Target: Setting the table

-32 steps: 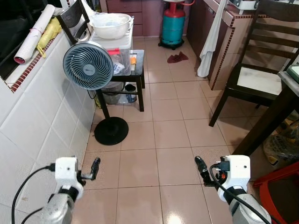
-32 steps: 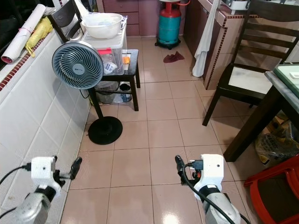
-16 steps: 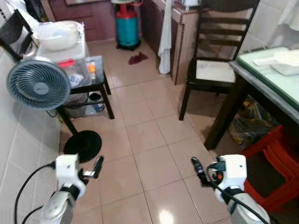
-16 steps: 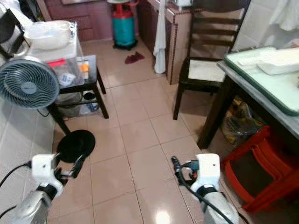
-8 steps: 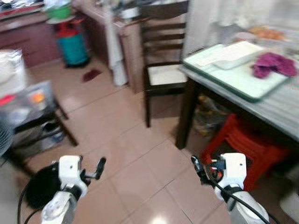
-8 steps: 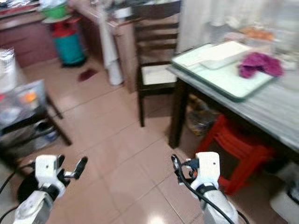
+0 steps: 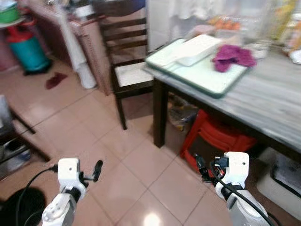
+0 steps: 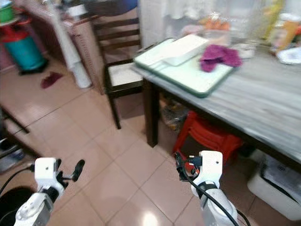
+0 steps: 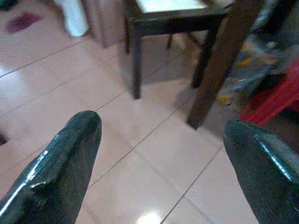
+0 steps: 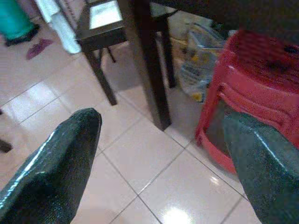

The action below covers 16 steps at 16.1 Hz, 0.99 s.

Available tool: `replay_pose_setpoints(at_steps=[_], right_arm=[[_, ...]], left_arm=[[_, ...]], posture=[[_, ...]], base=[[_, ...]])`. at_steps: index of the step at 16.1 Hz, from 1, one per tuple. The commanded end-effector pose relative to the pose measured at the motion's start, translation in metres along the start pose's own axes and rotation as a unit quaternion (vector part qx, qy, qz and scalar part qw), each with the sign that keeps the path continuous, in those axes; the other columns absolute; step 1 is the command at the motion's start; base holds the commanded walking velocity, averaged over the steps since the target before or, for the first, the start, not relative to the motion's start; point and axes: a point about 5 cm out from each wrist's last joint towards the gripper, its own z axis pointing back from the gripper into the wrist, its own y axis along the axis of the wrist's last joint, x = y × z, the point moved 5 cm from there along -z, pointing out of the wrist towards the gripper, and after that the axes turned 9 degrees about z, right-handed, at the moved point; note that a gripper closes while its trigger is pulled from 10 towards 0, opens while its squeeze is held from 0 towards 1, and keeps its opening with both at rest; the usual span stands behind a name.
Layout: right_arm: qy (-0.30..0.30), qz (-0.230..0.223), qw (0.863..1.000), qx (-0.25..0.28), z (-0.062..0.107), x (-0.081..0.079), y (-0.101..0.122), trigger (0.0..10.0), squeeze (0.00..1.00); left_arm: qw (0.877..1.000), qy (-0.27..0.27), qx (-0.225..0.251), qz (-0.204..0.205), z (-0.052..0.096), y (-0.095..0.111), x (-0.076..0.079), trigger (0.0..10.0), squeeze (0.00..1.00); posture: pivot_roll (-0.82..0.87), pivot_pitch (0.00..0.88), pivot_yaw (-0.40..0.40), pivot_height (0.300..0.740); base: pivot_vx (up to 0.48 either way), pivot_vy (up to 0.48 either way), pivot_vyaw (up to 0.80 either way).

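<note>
The dining table (image 7: 268, 101) has a grey top and dark legs and stands ahead to my right. On it lie a green-rimmed glass board (image 7: 202, 77), a long white dish (image 7: 197, 47) and a crumpled purple cloth (image 7: 233, 56). Blurred jars and food stand at its far edge. My left gripper (image 7: 96, 169) is held low over the floor tiles, and its fingers (image 9: 70, 154) are spread wide, so it is open. My right gripper (image 7: 200, 165) is equally low near the table's corner leg, open and empty, fingers (image 10: 65, 149) far apart.
A dark wooden chair (image 7: 129, 70) stands at the table's left end. Stacked red plastic stools (image 7: 216, 136) sit under the table, with a bag behind them. A white bin (image 7: 282, 181) is at the lower right. A green gas cylinder (image 7: 28, 49) and a fan's black base (image 7: 19, 207) are to the left.
The camera has swung to the right: the fan and side table have slid out on the left and the dining table now spans the right. Both grippers stay open and low.
</note>
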Motion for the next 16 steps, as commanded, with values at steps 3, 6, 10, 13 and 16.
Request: replay_pose_setpoints(at_steps=[3, 6, 10, 13, 16], right_arm=[[-0.009, 0.043, 0.999, 0.027, -0.002, 0.0, 0.012, 10.0, 0.0], [-0.008, 0.046, 0.998, 0.045, -0.003, 0.0, 0.021, 10.0, 0.0], [-0.013, 0.033, 0.999, 0.033, -0.004, 0.001, 0.015, 10.0, 0.0], [-0.014, 0.034, 0.999, 0.031, -0.004, 0.002, 0.014, 10.0, 0.0], [-0.017, 0.032, 0.999, 0.029, -0.004, 0.003, 0.013, 10.0, 0.0]], left_arm=[[1.0, 0.007, 0.022, -0.018, -0.002, 0.006, -0.003, 10.0, 0.0], [0.999, 0.01, 0.025, -0.024, -0.006, 0.006, -0.002, 10.0, 0.0], [0.999, 0.015, 0.02, -0.029, -0.01, 0.004, -0.004, 10.0, 0.0], [0.999, 0.014, 0.022, -0.031, -0.011, 0.003, -0.003, 10.0, 0.0], [0.999, 0.004, 0.042, -0.035, -0.011, 0.019, 0.014, 10.0, 0.0]], posture=[[-0.16, 0.078, 0.058, 0.74], [-0.17, 0.072, 0.056, 0.74], [-0.16, 0.069, 0.058, 0.74], [-0.17, 0.073, 0.058, 0.74], [-0.17, 0.073, 0.06, 0.74]], base=[[0.0, 0.0, 0.0], [0.0, 0.0, 0.0], [0.0, 0.0, -0.2], [0.0, 0.0, -0.8], [0.0, 0.0, -0.8]])
